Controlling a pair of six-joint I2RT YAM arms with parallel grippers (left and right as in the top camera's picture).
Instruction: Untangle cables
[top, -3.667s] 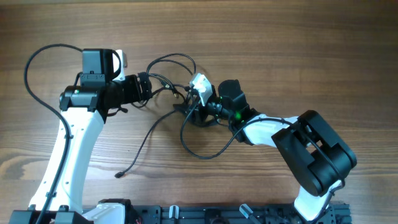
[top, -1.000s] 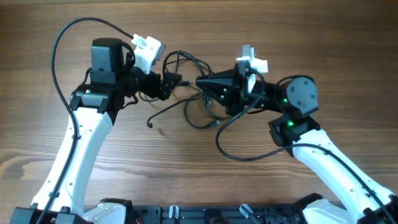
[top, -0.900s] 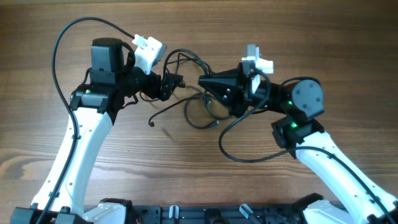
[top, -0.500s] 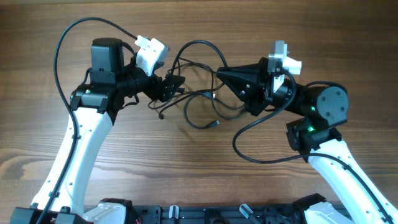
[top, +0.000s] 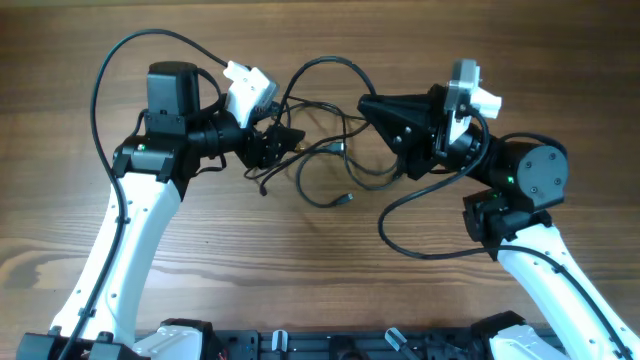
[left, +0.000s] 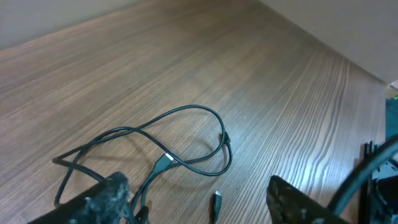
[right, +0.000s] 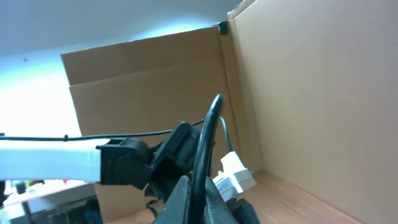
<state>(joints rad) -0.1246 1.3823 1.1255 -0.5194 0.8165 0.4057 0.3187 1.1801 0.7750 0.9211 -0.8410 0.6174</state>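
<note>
The thin black cables (top: 322, 130) sit in a loose tangle on the brown wooden table (top: 300, 270), between the two arms. The right gripper (right: 199, 190), raised, is clenched on one strand. The left gripper (left: 198, 190) has its fingers spread, seemingly grasping nothing. Pulling apart looks to be the step in hand; next, the left probably must pinch another strand and draw it away
</note>
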